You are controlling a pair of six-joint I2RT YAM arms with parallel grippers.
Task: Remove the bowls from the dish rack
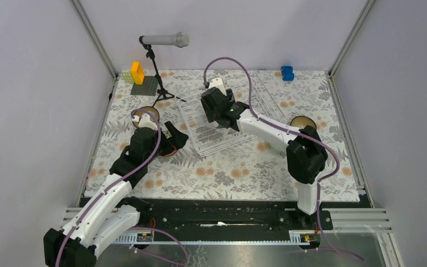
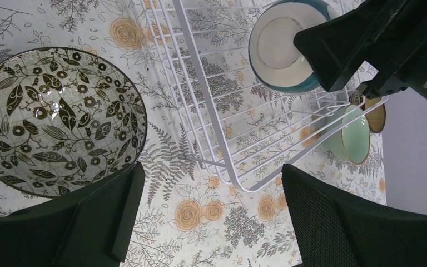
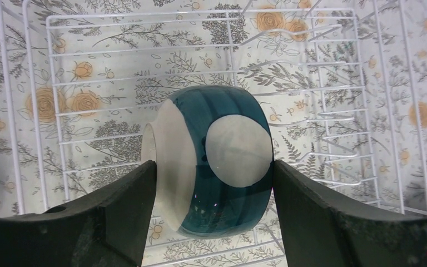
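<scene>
The white wire dish rack (image 1: 239,119) lies at the table's middle. A teal bowl with white inside (image 3: 211,167) stands on its side in the dish rack. My right gripper (image 3: 214,183) is shut on it, one finger at its rim and one at its foot. It also shows in the left wrist view (image 2: 281,47). My left gripper (image 2: 211,214) is open and empty over the cloth by the rack's corner (image 2: 239,178). The dark floral bowl (image 2: 55,119) sits on the table to its left. A pale green bowl (image 2: 353,133) and a brown one (image 2: 377,114) sit past the rack.
A black microphone stand (image 1: 157,67) rises at the back left beside a yellow block on a grey plate (image 1: 139,75). A blue block (image 1: 287,73) lies at the back right. A bowl (image 1: 143,115) sits left of the rack and another (image 1: 302,122) right of it.
</scene>
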